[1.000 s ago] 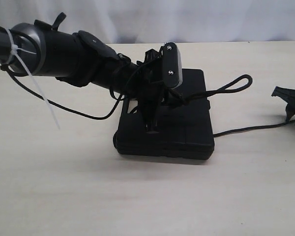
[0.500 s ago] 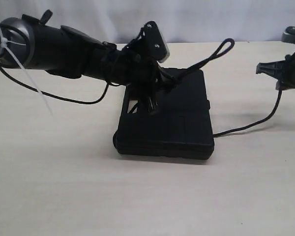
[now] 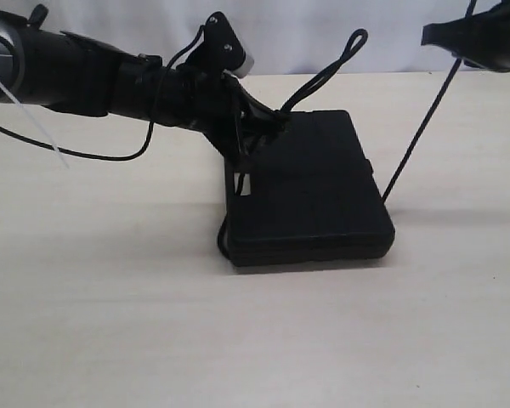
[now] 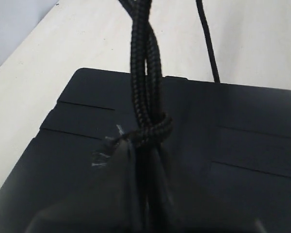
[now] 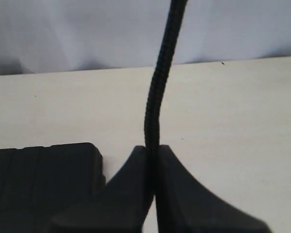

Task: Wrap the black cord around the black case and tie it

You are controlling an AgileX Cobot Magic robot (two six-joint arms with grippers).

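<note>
Item: black cord (image 4: 144, 97), braided, matte, 2 strands knotted over black case (image 4: 242, 126). Left gripper (image 4: 136, 158) pinches it at the knot; right gripper (image 5: 153, 162) clamps 1 taut strand.

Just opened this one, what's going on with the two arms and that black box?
Both arms are working the black cord around the black case, which sits on the table. The left gripper has its fingers shut on a doubled stretch of cord just over the case's top, where one turn wraps the strands. The right gripper pinches the other stretch up high, so it runs taut from the case's right edge. A loop sticks up above the case.
</note>
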